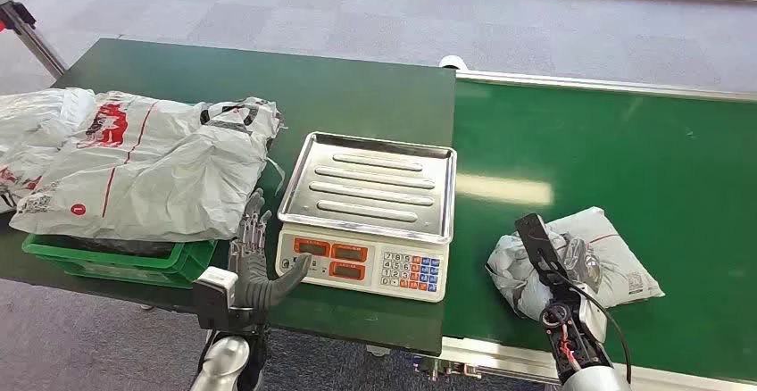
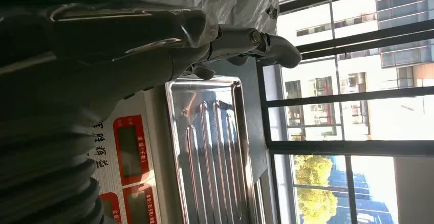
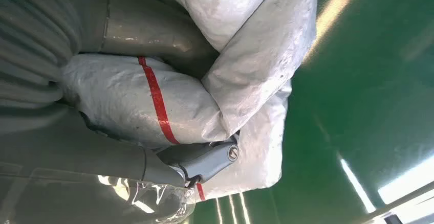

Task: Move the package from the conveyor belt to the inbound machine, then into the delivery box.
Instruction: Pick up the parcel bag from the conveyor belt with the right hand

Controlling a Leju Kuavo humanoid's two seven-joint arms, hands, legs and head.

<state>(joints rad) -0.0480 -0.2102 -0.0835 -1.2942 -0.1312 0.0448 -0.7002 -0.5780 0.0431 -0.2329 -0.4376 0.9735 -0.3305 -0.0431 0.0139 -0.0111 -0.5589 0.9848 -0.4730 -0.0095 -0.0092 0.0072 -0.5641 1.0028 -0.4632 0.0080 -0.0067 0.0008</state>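
The right hand is closed around the package, a crumpled grey-white mailer bag with a thin red stripe, which lies on the green conveyor belt. In the right wrist view the thick thumb presses into the bag from one side while a darker finger hooks under the other, and the plastic bulges between them; whether the bag is lifted clear of the belt cannot be told. The left hand holds nothing: its fingers point forward and a little up, slightly spread, and its thumb points toward the scale, just beside that machine's front corner, above the dark green desk. In the left wrist view a finger reaches past the corner of the scale's steel tray; contact cannot be told. On the far side of the left hand from the scale sits a green crate heaped with grey mailer bags.
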